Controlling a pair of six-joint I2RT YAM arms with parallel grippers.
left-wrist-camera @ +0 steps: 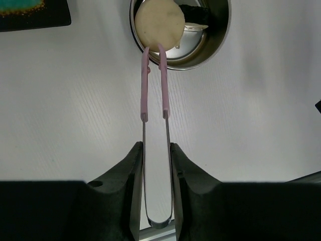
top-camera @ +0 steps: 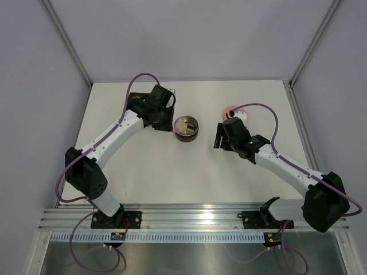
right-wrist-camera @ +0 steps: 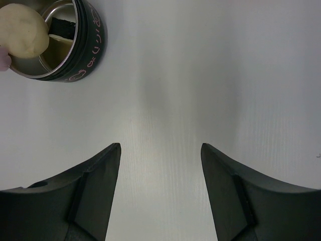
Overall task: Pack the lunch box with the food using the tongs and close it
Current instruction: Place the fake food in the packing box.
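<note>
White table: both arms reach out over it.

Right gripper: hangs above bare tabletop to the right of the lunch box. Jaws spread wide, nothing between them.

Left gripper: jaws pressed onto the two arms of the tongs, just ahead of the joined end.

Black tray, teal inside: behind the left gripper, apart from the tin.

Lunch box: round steel tin, open, upright, mid-table between the grippers. A dark piece and a pale piece lie inside.

Pink lid: on the table right of the tin, partly hidden by the right arm.

Tongs: pink tips reach over the tin's near rim.

Food: one round cream piece pinched at its edge between the tips, over the tin's opening.
</note>
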